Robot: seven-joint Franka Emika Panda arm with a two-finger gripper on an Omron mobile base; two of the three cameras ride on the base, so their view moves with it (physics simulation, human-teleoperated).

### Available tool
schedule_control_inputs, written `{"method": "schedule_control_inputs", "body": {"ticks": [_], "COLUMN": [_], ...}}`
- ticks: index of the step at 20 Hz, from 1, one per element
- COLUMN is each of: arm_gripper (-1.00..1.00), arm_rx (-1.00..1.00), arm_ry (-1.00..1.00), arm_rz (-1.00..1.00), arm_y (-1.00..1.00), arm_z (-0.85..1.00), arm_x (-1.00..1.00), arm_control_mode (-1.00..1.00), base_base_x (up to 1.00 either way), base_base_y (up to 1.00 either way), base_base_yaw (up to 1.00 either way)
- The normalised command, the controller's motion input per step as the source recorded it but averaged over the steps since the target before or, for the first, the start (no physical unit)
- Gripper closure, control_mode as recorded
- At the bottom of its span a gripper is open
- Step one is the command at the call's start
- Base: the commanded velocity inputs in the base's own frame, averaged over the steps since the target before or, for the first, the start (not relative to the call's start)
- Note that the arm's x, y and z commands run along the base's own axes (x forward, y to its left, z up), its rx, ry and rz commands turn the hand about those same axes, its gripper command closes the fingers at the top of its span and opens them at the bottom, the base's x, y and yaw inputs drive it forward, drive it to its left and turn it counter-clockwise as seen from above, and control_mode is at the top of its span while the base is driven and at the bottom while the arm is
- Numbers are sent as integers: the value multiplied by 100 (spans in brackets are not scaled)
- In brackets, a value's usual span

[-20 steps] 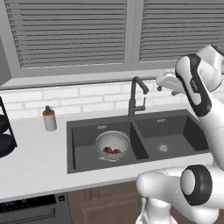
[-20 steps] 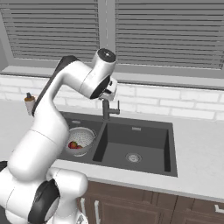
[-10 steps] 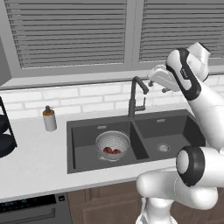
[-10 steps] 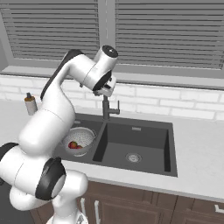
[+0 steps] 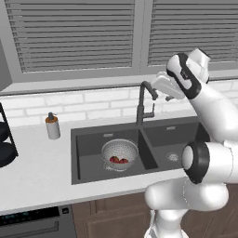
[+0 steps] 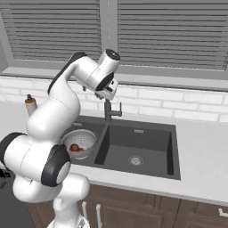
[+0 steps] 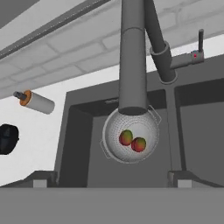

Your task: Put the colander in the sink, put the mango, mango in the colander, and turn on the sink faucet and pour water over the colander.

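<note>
The colander (image 5: 120, 152) sits in the left basin of the dark sink (image 5: 88, 139), also in the right base view (image 6: 84, 139) and hand view (image 7: 114, 151). Two red mangos (image 7: 126, 137) (image 7: 139, 144) lie side by side inside it (image 5: 119, 160). The faucet (image 5: 140, 109) rises between the basins, its spout (image 7: 132, 57) points forward over the divider, and its side lever (image 7: 199, 43) points up. The spout is dry. My gripper (image 5: 160, 88) (image 6: 108, 92) hovers just right of and above the spout, open with nothing between its fingers (image 7: 110, 180).
A soap dispenser (image 5: 53, 126) (image 7: 37, 101) stands on the counter left of the sink. A dark rack (image 5: 4, 144) is at the far left. The right basin with its drain (image 5: 173, 157) holds nothing. The brick wall and window sill run close behind the faucet.
My hand has swung left, closing in on the faucet's spout from the right. The jaws have stayed open. The colander and mangos have not moved.
</note>
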Motion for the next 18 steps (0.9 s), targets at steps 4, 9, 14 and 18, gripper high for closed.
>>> {"method": "schedule_control_inputs", "body": {"ticks": [4,9,14,18], "arm_gripper": [-100,-100,-100,-100], "arm_rx": [0,3,5,5], "arm_ry": [5,3,0,0], "arm_rz": [0,0,0,0], "arm_y": [0,0,0,0], "arm_z": [-22,-15,-7,-9], "arm_x": [41,46,41,37], "arm_control_mode": [-100,-100,-100,-100], "base_base_x": [0,0,0,0], "base_base_y": [0,0,0,0], "base_base_yaw": [0,0,0,0]}}
